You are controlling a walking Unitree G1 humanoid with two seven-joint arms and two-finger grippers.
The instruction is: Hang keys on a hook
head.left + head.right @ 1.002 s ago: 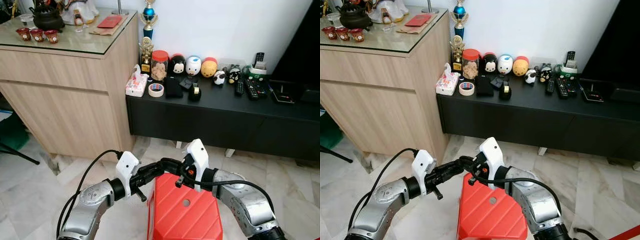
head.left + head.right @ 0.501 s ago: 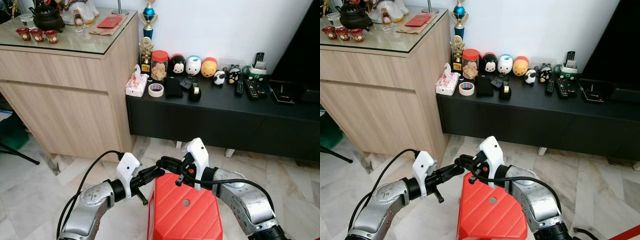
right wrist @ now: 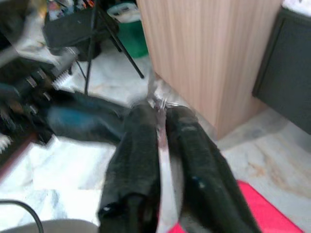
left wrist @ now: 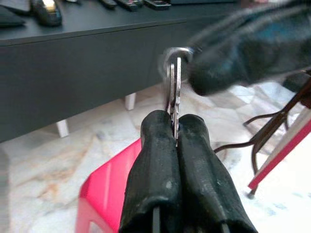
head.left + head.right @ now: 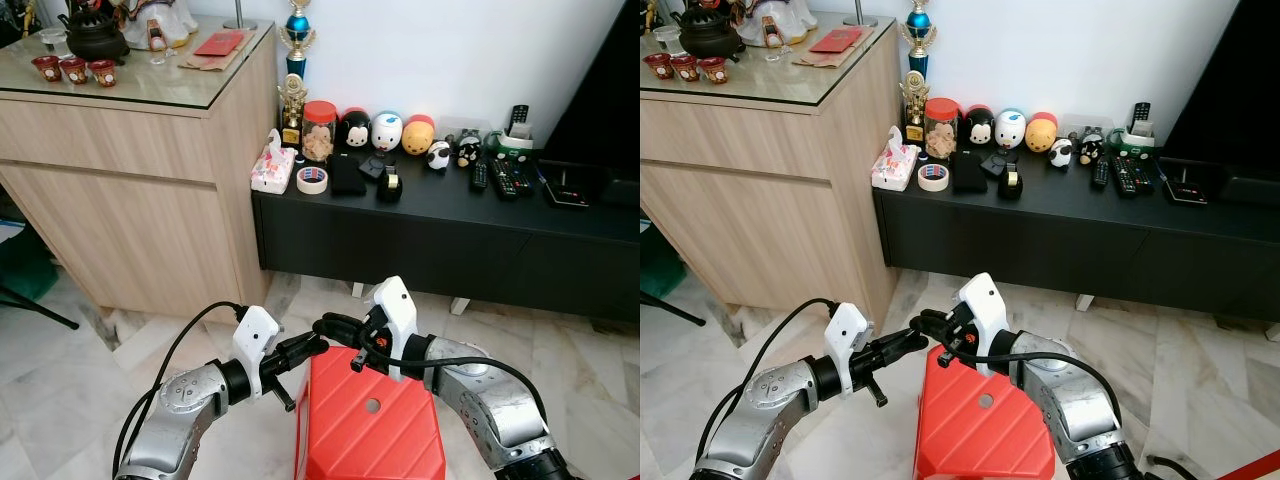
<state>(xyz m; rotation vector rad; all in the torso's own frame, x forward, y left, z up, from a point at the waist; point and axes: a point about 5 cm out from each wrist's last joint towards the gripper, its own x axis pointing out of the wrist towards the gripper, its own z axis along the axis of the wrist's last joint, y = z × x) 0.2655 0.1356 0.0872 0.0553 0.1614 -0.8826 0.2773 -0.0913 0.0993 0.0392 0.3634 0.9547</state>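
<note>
I have both grippers meeting in front of my chest, above a red stool [image 5: 370, 425] on the marble floor [image 5: 90, 330]. My left gripper [image 4: 176, 127] is pressed shut on the keys [image 4: 173, 80], pinching the flat blades with the ring sticking out past my fingertips. My right gripper [image 3: 160, 111] comes in from the other side and has its fingers closed on a thin metal piece that I take to be the same bunch, though that view is blurred.

The risk is the hand-over. With both grippers pinching one small bunch, letting go on one side before the other has a firm bite would drop the keys onto the stool or the floor. Pulling apart while both are clamped could twist the ring out of the pinch. I see no hook from here, so I judge I must turn or walk to find one, and a thin grip on smooth metal could slip on the way.

Ahead at 12 o'clock a low black counter [image 5: 450, 215] carries toy figures, a tape roll [image 5: 312, 180], a tissue pack [image 5: 272, 170] and remotes. At 10 o'clock stands a wooden cabinet [image 5: 130, 200] with a glass top and a tea set [image 5: 75, 68].
</note>
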